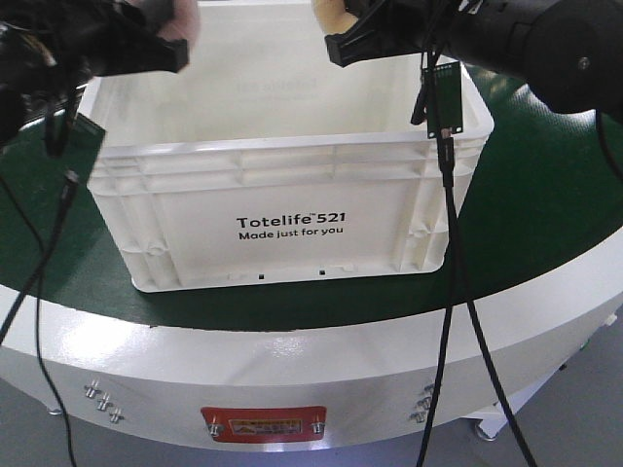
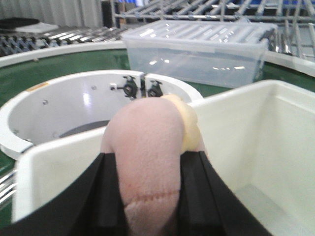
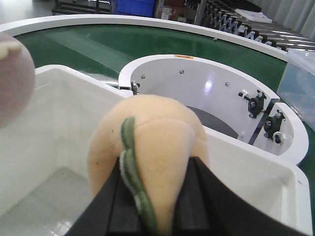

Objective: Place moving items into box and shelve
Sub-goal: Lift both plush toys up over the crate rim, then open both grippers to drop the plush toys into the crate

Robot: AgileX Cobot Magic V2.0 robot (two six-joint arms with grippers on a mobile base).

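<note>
A white Totelife crate stands open on the green conveyor. My left gripper is shut on a pink plush toy and holds it over the crate's left rim; the toy shows at the top left of the front view. My right gripper is shut on a peach plush toy with a green stripe, over the crate's interior. It shows at the top of the front view. The pink toy also shows at the right wrist view's left edge.
The green belt curves around a white ring housing. A clear lidded plastic bin sits behind the crate. Metal racks stand beyond. Cables hang from both arms in front of the crate.
</note>
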